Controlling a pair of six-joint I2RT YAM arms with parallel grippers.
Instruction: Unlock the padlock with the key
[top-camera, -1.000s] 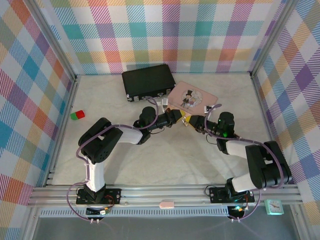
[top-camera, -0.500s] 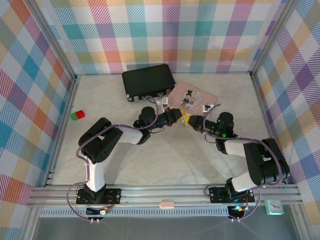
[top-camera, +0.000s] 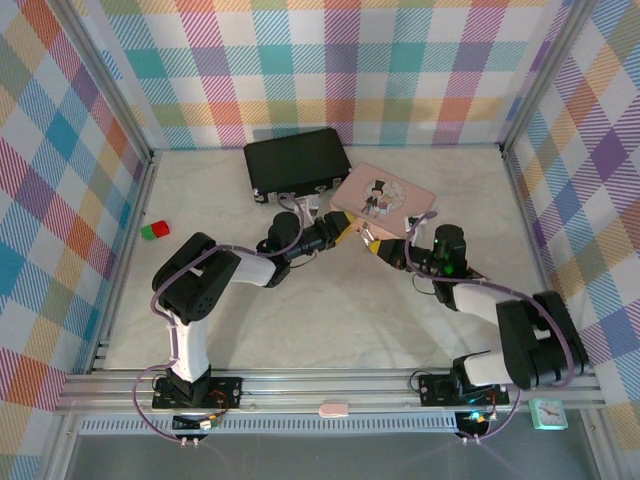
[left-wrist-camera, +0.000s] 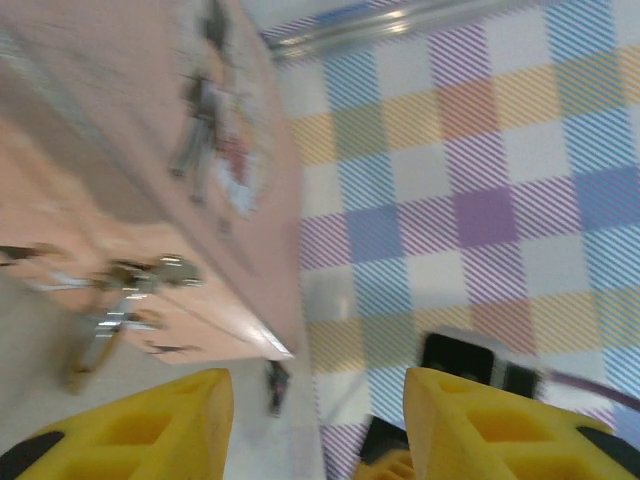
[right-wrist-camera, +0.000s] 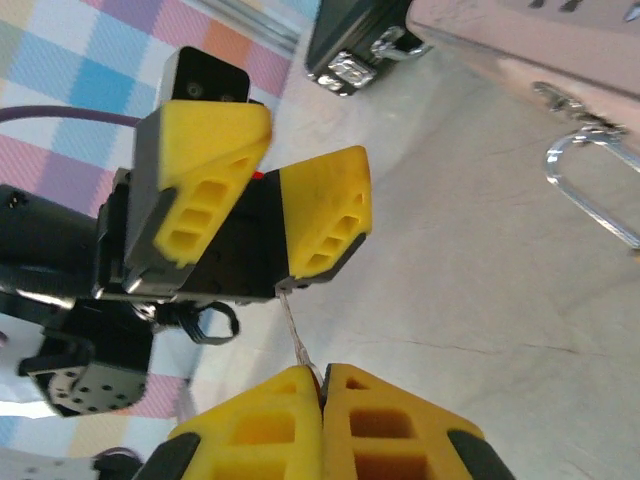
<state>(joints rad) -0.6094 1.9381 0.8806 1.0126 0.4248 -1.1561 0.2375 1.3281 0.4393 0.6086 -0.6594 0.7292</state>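
Note:
My right gripper is shut on the key, a thin silvery blade sticking out from between its fingertips. The blade's far end touches the base of one yellow finger of my left gripper, which stands open just beyond it. In the left wrist view the left gripper has nothing between its fingers. From above, the left gripper and right gripper meet in front of the pink box. The padlock's silver shackle lies by the box's edge, its body cut off. The padlock is blurred.
A black case lies at the back, left of the pink box. A red and green block sits near the left wall. Open tabletop stretches in front of both grippers.
The right gripper closed on the key. The left gripper then opened and drew back a little to the left, leaving the key in the right gripper.

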